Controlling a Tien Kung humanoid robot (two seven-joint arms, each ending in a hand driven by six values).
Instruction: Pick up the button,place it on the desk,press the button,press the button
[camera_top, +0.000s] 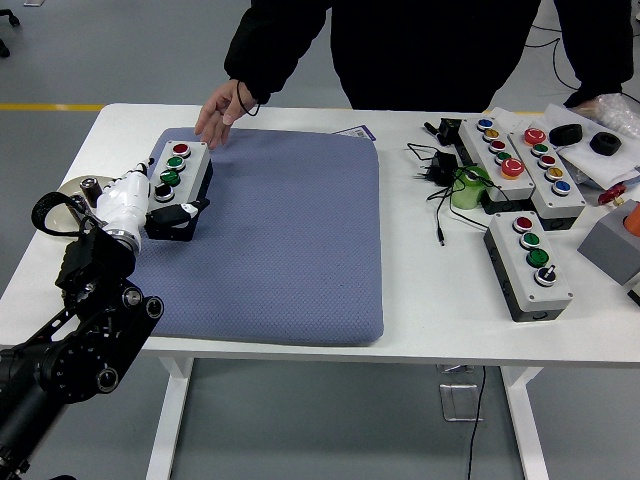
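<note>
A grey button box (178, 168) with red, green and black buttons lies on the blue-grey mat (290, 240), near its far left corner. My left hand (178, 217), white with black fingers and a black forearm, is at the box's near end and touches or covers it. The near end of the box is hidden under the hand. A person stands at the far side; one hand (222, 108) hovers with spread fingers just beyond the box's far right corner. My right arm is out of view.
Three more button boxes (530, 262) (497, 152) (552, 170) stand on the right of the table, with a green roll (468, 186), a black adapter with cables (440, 170) and black rolls (604, 142). A round metal base (82, 188) sits at the left edge.
</note>
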